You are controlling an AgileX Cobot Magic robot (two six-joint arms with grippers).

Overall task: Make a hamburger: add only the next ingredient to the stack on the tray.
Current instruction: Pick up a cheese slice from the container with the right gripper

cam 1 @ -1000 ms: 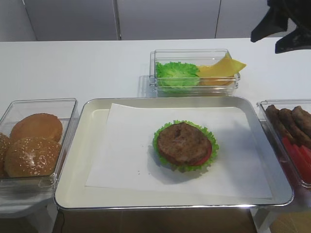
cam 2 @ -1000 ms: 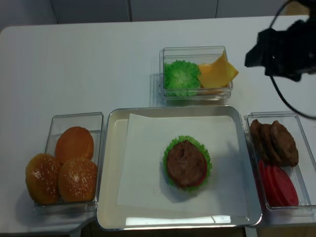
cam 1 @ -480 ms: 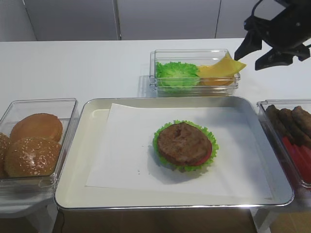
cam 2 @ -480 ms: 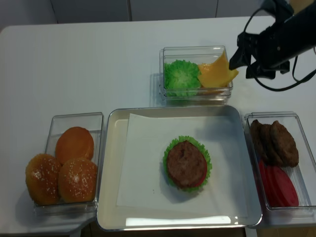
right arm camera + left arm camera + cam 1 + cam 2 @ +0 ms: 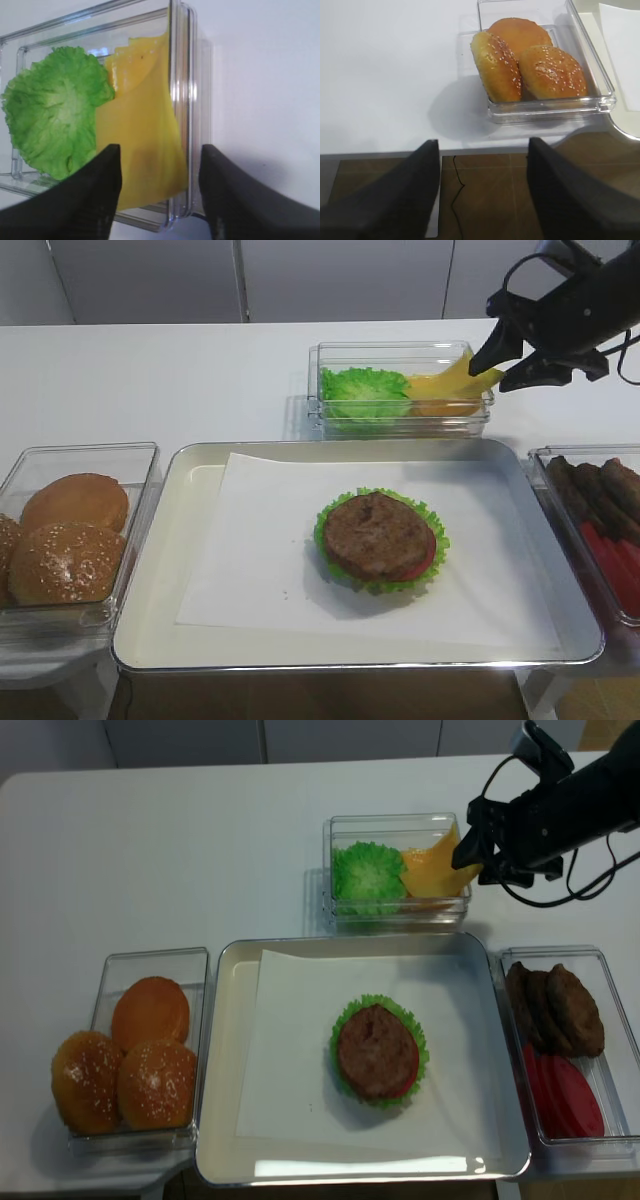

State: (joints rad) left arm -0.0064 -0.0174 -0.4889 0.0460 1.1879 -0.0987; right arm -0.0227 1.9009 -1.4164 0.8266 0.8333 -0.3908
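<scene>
At the far left of the overhead view a clear bin (image 5: 150, 1050) holds three buns (image 5: 128, 1070), two of them seeded. The left gripper (image 5: 482, 195) appears only in its own wrist view, its two dark fingers spread apart over the table edge below that bin, holding nothing. The metal tray (image 5: 225, 1120) occupies the lower centre, lined with white paper (image 5: 290, 1050), and the stack (image 5: 378, 1050) sits right of the tray's middle: a brown patty over a red tomato slice and a frilly green leaf. Directly above the tray, in the upper centre, a second clear bin (image 5: 398, 870) contains lettuce (image 5: 366, 875) on its left and the cheese slice (image 5: 432, 868) on its right, one corner of the cheese leaning up over the bin's right wall. The right gripper (image 5: 478, 850) is at that upper-right corner, its fingers parted on either side of the raised cheese corner; whether they actually touch the slice cannot be determined from these angles. At the lower right a third bin (image 5: 562, 1045) holds loose patties (image 5: 555, 1008) and tomato slices (image 5: 565, 1095).
</scene>
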